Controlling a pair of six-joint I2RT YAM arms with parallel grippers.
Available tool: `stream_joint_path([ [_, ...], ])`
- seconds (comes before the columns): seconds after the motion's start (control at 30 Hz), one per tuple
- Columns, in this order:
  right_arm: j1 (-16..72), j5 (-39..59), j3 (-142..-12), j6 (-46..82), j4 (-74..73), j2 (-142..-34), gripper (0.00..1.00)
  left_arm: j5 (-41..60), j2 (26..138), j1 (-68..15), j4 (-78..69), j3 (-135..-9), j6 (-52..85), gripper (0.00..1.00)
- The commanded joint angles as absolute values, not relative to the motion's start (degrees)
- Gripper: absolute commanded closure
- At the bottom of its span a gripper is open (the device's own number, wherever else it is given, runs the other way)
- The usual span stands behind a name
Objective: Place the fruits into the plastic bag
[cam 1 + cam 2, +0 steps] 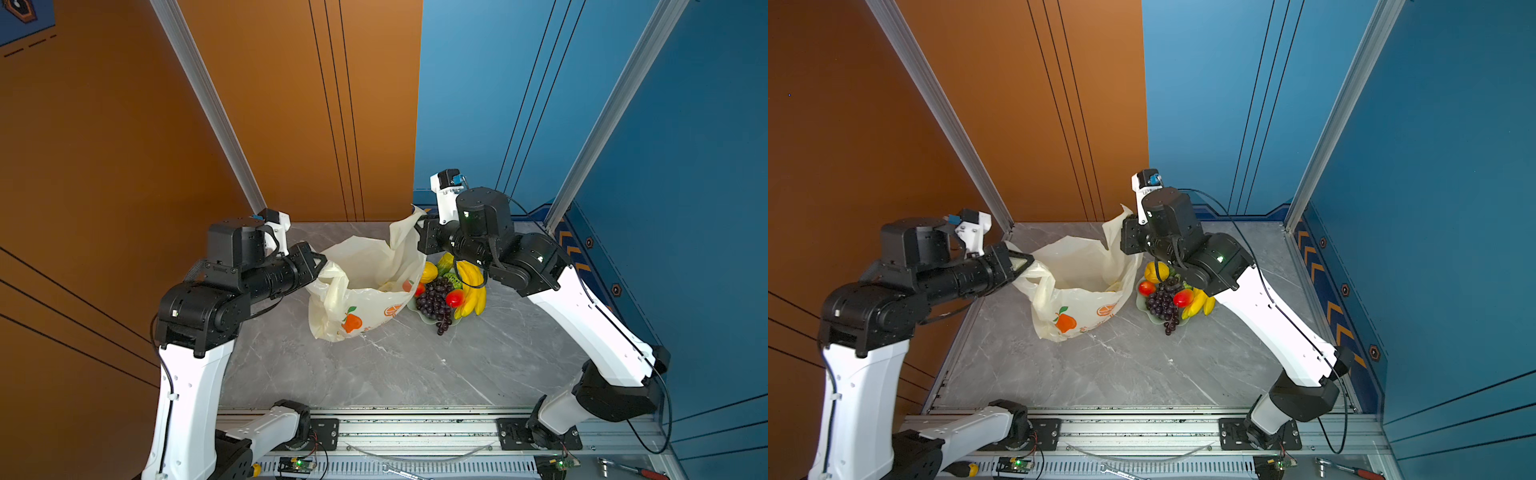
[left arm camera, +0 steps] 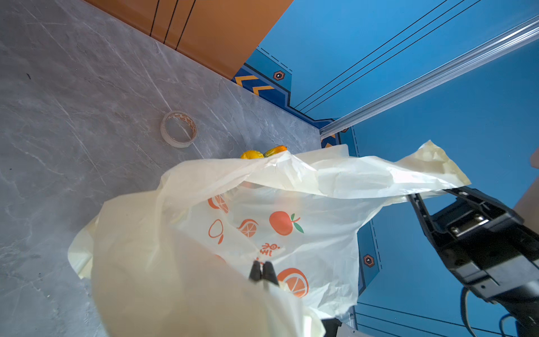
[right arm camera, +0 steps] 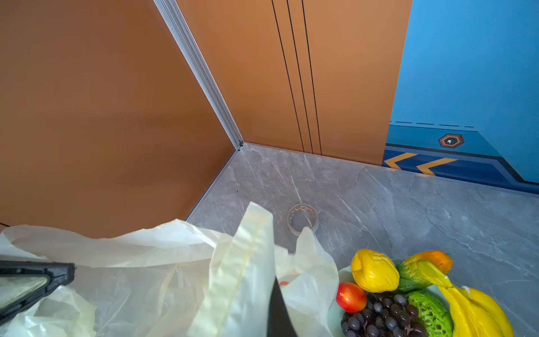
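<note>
Top views: the plastic bag (image 1: 365,299), cream, crinkled and orange-printed, stands mouth upward, its opening stretched lengthwise between the grippers. The left gripper (image 1: 323,262) is clamped on one rim. The right gripper (image 1: 419,226) is clamped on the opposite rim, at a higher level. The fruits (image 1: 446,291) lie heaped in a pale green dish (image 1: 424,318) beneath the right gripper, beside the bag.

Left wrist view: closed fingertips (image 2: 256,271) pinch bag film; the bag's contents cannot be told.

Right wrist view: the banana bunch (image 3: 472,306) lies along the dish's side away from the bag.
</note>
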State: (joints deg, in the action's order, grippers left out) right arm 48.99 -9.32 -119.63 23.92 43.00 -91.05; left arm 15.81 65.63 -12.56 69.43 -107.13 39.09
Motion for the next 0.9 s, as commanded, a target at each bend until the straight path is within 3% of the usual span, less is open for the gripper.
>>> stream_joint_path([
  [0.0, 47.01, -9.13, -121.51, 25.65, 43.31, -95.15, 1.00, 18.40, 68.56, -10.66, 72.17, -105.47, 40.44, 1.00],
  [0.2, 42.73, -3.86, -131.91, 28.30, 36.12, -107.79, 1.00, 20.64, 80.39, -7.88, 72.03, -112.59, 40.74, 1.00],
  [0.33, 43.01, -0.22, -150.00, 25.60, 32.09, -118.36, 1.00, 21.53, 90.14, -7.38, 71.89, -131.63, 39.85, 1.00],
  [0.47, 44.26, 1.32, -152.23, 21.84, 18.99, -119.71, 1.00, 18.46, 97.38, -7.65, 71.62, -154.54, 36.41, 1.00],
  [0.53, 45.08, 1.96, -152.23, 19.58, 13.75, -117.73, 1.00, 18.01, 97.28, -7.56, 67.30, -159.85, 35.39, 1.00],
  [0.7, 46.83, 4.15, -148.15, 14.20, 5.91, -111.04, 1.00, 19.44, 84.77, -10.33, 47.54, -144.25, 30.86, 1.00],
  [0.87, 46.15, 2.65, -125.68, 15.23, -3.71, -100.66, 1.00, 18.39, 75.47, -12.46, 46.97, -129.95, 27.05, 0.99],
])
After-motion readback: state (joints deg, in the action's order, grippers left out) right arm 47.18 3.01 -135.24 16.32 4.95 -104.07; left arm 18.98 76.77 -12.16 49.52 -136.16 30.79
